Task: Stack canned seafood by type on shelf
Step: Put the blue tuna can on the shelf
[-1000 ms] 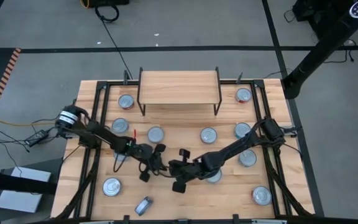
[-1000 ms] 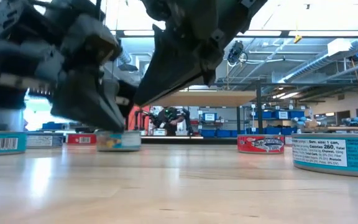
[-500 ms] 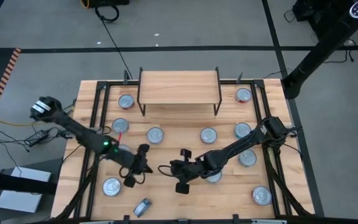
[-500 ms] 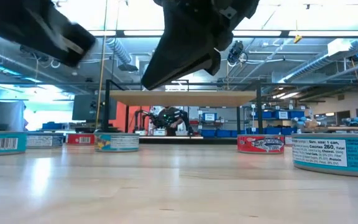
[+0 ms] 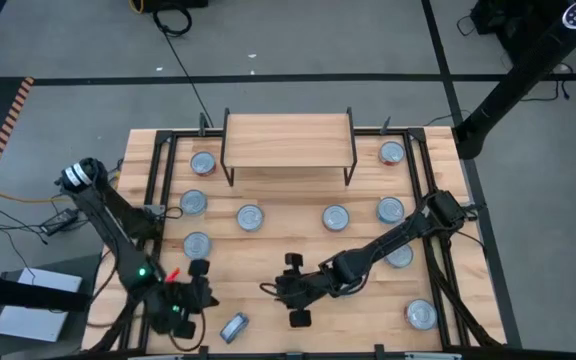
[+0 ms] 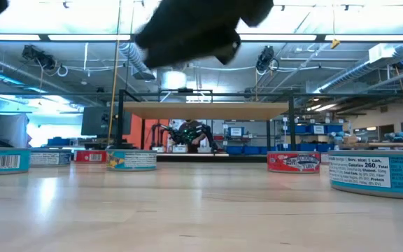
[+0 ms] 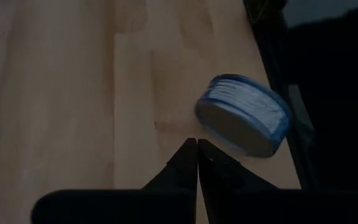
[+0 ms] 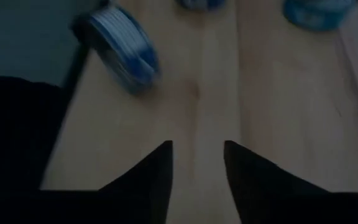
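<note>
The shelf (image 5: 288,138) stands bare at twelve o'clock; most of the tins (image 5: 251,216) sit flat across the middle of the table. One blue tin (image 5: 232,328) lies tipped on its edge near six o'clock (likely to roll). The left gripper (image 5: 190,295), fingers pressed together, holds nothing beside it. The right gripper (image 5: 294,290), fingers spread and empty, could nudge that tin off the table's near edge.
</note>
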Motion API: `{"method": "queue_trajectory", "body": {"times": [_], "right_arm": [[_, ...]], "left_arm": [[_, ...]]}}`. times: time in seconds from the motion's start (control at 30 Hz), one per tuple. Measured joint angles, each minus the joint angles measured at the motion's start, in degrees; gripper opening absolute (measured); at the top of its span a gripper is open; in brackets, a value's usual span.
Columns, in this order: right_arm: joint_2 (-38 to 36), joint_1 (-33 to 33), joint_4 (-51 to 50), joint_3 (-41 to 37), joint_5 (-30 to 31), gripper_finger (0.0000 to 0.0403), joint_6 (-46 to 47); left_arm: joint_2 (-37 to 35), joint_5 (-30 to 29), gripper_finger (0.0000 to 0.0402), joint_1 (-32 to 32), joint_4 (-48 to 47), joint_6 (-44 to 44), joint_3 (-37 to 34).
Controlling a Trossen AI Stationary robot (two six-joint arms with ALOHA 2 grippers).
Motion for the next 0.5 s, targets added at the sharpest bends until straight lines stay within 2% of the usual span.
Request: {"method": "queue_trajectory", "body": {"times": [0.27,0.5], "right_arm": [[1.2,-0.5,12.2,0.0,-6.6,0.0240,-6.9],[2.5,-1.7,16.3,0.0,-10.1,0.0267,-12.6]], "left_arm": [[7.5,-8.9,0.0019,-4.3,9.8,-4.0,0.0],[9.9,-17.7,0.0019,-8.4,10.1,-12.2,-1.0]]}}
